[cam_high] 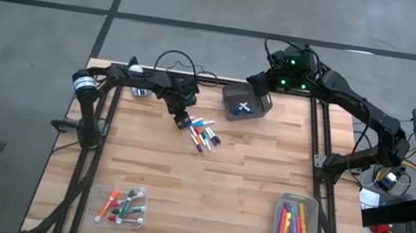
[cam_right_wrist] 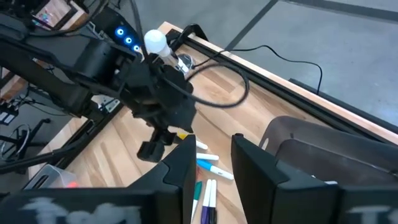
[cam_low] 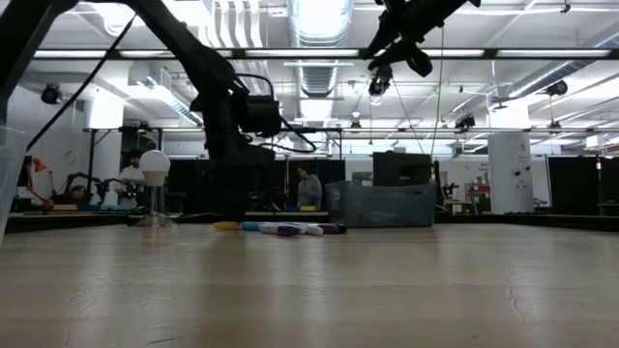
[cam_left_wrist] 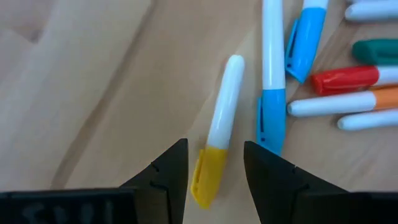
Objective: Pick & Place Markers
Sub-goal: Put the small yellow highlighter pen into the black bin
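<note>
partway through — sorting markers
left claw spread over yellow-capped marker near desk's far edge; right claw released; loose pile left.

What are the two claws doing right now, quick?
Left end effector: open, straddling the yellow marker on the table, not gripping it yet.
Right end effector: open, empty, raised near the bin.

You're working over a pale butcher-block wooden table set on grey concrete floor crossed by dark seams. Behind it: long ceiling strip lights, exposed silver ductwork, a white column.
</note>
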### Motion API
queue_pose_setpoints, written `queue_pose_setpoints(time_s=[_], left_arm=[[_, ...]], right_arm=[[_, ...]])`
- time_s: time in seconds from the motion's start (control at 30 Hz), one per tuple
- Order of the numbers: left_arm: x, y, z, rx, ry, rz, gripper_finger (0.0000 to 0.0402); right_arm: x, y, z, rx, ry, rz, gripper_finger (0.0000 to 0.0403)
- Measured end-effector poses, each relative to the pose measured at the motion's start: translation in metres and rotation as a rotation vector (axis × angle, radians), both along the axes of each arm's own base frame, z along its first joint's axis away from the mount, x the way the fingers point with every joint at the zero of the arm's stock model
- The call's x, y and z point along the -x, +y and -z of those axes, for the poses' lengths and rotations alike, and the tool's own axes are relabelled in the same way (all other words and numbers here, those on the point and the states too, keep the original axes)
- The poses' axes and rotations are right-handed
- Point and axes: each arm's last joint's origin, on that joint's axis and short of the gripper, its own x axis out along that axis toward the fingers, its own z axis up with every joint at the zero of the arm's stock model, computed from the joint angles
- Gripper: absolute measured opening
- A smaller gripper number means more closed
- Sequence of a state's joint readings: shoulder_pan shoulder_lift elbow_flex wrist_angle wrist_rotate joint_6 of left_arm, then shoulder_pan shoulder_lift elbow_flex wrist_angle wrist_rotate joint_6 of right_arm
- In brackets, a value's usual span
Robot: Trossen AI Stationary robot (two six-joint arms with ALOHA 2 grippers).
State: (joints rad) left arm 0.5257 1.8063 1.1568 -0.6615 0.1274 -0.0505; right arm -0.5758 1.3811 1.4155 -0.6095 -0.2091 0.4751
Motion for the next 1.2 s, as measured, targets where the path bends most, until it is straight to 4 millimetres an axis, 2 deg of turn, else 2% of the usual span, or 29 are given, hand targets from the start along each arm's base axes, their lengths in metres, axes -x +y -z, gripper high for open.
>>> queue_pose_setpoints(time_s=[0.13, 0.3, 0.4, 0.57, 0.83, 0.9, 1.07, 1.2], left_arm=[[-0.005, -0.002, 0.009, -0.01, 0.024, 0.042, 0.0146], [-0.006, -0.003, 0.012, -0.042, 0.05, 0.048, 0.0139], [-0.006, -0.003, 0.012, -0.048, 0.051, 0.057, 0.0109], [-0.006, -0.003, 0.011, -0.047, 0.045, 0.06, 0.0027], [-0.005, -0.002, 0.004, -0.037, 0.044, 0.062, 0.0033], [-0.004, -0.003, -0.008, -0.036, 0.034, 0.055, 0.0031], [-0.009, -0.001, -0.051, -0.096, -0.085, 0.04, 0.0028], [-0.021, 0.004, -0.09, -0.093, -0.259, 0.021, 0.0029]], right_arm=[[-0.001, 0.001, 0.0, 0.002, -0.002, -0.003, 0.0087], [-0.002, 0.0, 0.0, 0.007, -0.007, -0.005, 0.0082], [-0.002, 0.0, 0.0, 0.008, -0.008, -0.006, 0.0082], [-0.002, 0.0, 0.0, 0.013, -0.009, -0.006, 0.0086], [-0.002, 0.0, 0.001, 0.018, -0.003, -0.005, 0.0077], [-0.002, 0.0, 0.001, 0.02, -0.004, -0.005, 0.0077], [-0.003, -0.001, -0.001, 0.037, -0.026, -0.006, 0.0081], [-0.005, -0.002, -0.005, 0.065, -0.068, -0.005, 0.0077]])
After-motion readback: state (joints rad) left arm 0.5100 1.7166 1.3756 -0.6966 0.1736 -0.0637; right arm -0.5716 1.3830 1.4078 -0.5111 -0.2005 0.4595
